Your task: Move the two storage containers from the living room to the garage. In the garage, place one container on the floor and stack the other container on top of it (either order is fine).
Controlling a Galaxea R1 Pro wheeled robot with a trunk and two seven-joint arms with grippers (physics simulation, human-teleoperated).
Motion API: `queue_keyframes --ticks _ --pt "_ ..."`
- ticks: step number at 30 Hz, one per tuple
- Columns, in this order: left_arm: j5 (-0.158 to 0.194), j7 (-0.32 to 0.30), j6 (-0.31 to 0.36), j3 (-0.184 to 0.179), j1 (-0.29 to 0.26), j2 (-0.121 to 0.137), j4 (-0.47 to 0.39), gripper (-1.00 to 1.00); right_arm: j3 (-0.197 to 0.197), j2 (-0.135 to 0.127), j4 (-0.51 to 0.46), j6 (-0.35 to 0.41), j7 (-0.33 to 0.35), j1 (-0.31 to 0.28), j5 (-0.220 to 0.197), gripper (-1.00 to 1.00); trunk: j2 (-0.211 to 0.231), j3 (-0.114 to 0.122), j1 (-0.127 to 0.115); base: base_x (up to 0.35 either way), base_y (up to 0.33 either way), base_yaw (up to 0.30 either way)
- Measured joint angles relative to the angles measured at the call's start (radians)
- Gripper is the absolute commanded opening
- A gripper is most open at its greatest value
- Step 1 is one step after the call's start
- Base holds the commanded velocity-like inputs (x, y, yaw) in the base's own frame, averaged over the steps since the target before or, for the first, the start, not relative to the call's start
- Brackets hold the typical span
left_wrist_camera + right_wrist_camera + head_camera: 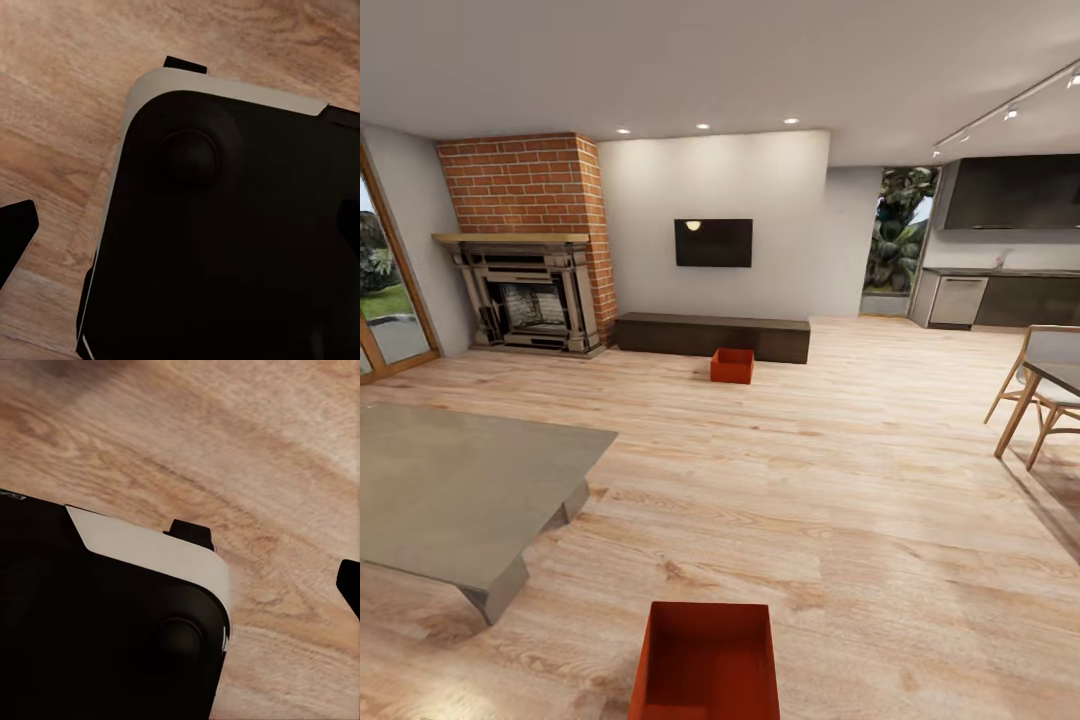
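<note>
near bin [705, 665]: orange-red, plain
far bin [732, 366]: orange-red
floor [840, 480]: light wood planks, brown grain
fireplace [525, 185]: red brick
TV [713, 243]: black
bench [710, 336]: dark brown
table [450, 490]: grey
base [225, 225]: black, white-edged

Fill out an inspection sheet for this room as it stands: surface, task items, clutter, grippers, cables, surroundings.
Surface: light wood-plank floor, bare between the furniture.
Job's things: near storage container on the floor at the bottom of the head view, open and empty; far storage container on the floor in front of the low dark bench. Both are in the living room.
Clutter: nothing seen.
Grippers: dark fingers at the edge of each wrist view, above the planks and beside the robot's base; state cannot be told.
Cables: nothing seen.
Surroundings: brick fireplace, wall TV, grey low table, wooden chair, kitchen counter.
</note>
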Motion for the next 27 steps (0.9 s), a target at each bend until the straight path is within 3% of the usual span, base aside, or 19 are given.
queue_keyframes --ticks 12,27 --pt "0.000 0.001 0.000 0.000 0.000 -0.001 -0.001 1.00 -0.005 0.000 0.000 0.000 -0.001 0.000 -0.004 1.00 0.000 0.000 0.000 0.000 0.099 0.000" --pt "-0.001 0.001 -0.001 -0.001 0.000 0.000 -0.001 1.00 -0.001 0.000 0.000 0.000 0.000 0.000 -0.001 1.00 0.000 0.000 0.000 0.000 0.009 0.000"
